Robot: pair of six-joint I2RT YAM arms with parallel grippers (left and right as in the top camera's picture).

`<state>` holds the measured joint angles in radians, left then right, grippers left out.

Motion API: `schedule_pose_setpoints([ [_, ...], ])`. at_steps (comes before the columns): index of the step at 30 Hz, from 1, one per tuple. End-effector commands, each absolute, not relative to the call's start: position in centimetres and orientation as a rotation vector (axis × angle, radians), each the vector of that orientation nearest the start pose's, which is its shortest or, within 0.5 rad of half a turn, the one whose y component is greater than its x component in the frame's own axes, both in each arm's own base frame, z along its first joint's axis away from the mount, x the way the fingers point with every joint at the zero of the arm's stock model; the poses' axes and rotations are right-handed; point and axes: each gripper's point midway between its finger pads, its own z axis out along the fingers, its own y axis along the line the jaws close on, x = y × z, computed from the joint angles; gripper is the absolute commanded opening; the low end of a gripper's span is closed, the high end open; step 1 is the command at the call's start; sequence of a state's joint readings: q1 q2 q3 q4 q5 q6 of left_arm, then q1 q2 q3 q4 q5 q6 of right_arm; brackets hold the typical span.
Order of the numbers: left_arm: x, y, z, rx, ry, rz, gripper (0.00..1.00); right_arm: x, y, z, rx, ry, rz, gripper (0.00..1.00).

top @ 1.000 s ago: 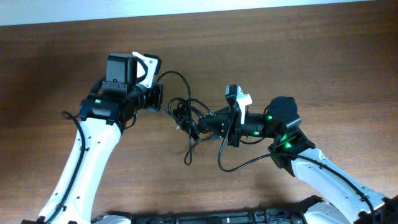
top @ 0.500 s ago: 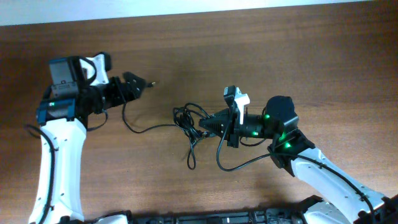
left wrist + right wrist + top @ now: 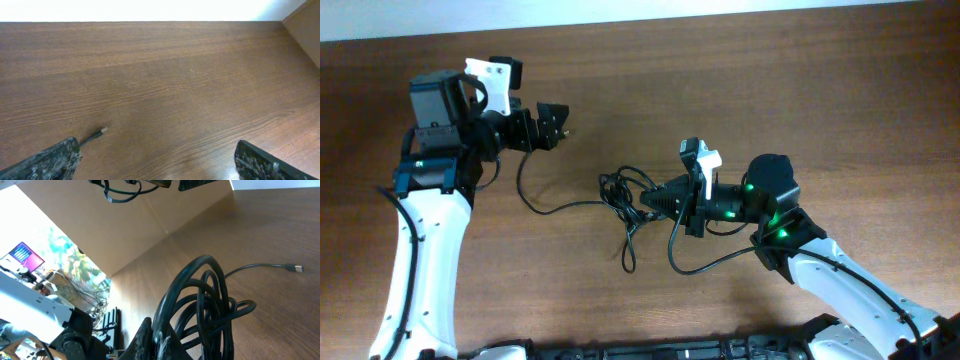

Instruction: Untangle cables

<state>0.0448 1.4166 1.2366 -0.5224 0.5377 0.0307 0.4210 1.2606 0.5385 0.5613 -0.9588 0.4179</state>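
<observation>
Right gripper clamps cables, left gripper spread, facing table's far edge

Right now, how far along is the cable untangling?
Done: one cable lies stretched out leftward, its plug beside the open left tool. In hand: the right tool clamps the knotted bundle. Left: that cable runs back into the bundle, and the rest is tangled.
</observation>
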Motion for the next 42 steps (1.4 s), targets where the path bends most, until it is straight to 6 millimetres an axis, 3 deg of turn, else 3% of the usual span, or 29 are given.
schedule_pose_setpoints([
  [1, 40.5, -7.1, 25.7, 0.205, 2.187, -0.592, 0.99, 24.7, 26.6, 22.9, -0.771, 1.694, 1.415, 0.04],
  [2, 40.3, -7.1, 25.5, 0.203, 2.198, -0.596, 0.99, 24.7, 26.6, 23.3, -0.779, 1.667, 1.409, 0.04],
  [3, 39.5, -7.2, 24.6, 0.195, 2.249, -0.606, 0.99, 24.8, 26.6, 25.2, -0.81, 1.556, 1.38, 0.04],
  [4, 38.8, -7.3, 23.9, 0.249, 2.278, -0.596, 0.9, 24.8, 26.6, 26.4, -0.828, 1.484, 1.361, 0.04],
  [5, 37.9, -8.3, 23.9, 0.33, 2.272, -0.657, 0.73, 24.8, 26.6, 27.2, -0.836, 1.434, 1.339, 0.04],
  [7, 34.7, -11.4, 24.4, 0.619, 2.179, -0.856, 0.82, 25.7, 26.3, 27.9, -0.807, 1.398, 1.277, 0.04],
  [11, 34.0, -11.4, 23.7, 0.705, 2.175, -0.836, 0.88, 25.7, 26.3, 27.9, -0.824, 1.383, 1.257, 0.04],
  [14, 33.3, -11.5, 23.3, 0.781, 2.164, -0.826, 0.87, 25.5, 26.4, 27.9, -0.827, 1.386, 1.27, 0.04],
  [17, 33.0, -11.1, 22.4, 0.773, 2.212, -0.8, 0.84, 25.3, 26.4, 28.3, -0.835, 1.363, 1.268, 0.04],
  [20, 33.1, -10.3, 19.4, 0.511, 2.434, -0.867, 0.85, 25.2, 26.3, 29.0, -0.843, 1.322, 1.256, 0.04],
  [21, 33.3, -10.7, 18.3, 0.444, 2.488, -0.912, 0.84, 25.3, 26.3, 28.9, -0.841, 1.329, 1.258, 0.04],
  [23, 33.2, -12.3, 16.6, 0.482, 2.537, -0.955, 0.85, 25.3, 26.3, 28.8, -0.841, 1.333, 1.259, 0.04],
  [26, 33.2, -12.9, 16.4, 0.447, 2.558, -0.977, 0.74, 25.4, 26.4, 28.1, -0.833, 1.373, 1.269, 0.04],
  [32, 32.9, -12.7, 17.5, 0.409, 2.536, -1.022, 0.77, 25.5, 26.4, 27.6, -0.825, 1.399, 1.275, 0.04],
  [36, 31.8, -12.7, 17.2, 0.43, 2.57, -1.034, 0.77, 25.5, 26.4, 27.6, -0.825, 1.399, 1.275, 0.04],
  [41, 30.8, -15.1, 17.2, 0.54, 2.566, -1.053, 0.78, 25.5, 26.4, 27.6, -0.825, 1.399, 1.275, 0.04],
  [42, 30.9, -15.1, 16.7, 0.546, 2.589, -1.001, 0.73, 25.5, 26.4, 27.6, -0.825, 1.399, 1.275, 0.04],
])
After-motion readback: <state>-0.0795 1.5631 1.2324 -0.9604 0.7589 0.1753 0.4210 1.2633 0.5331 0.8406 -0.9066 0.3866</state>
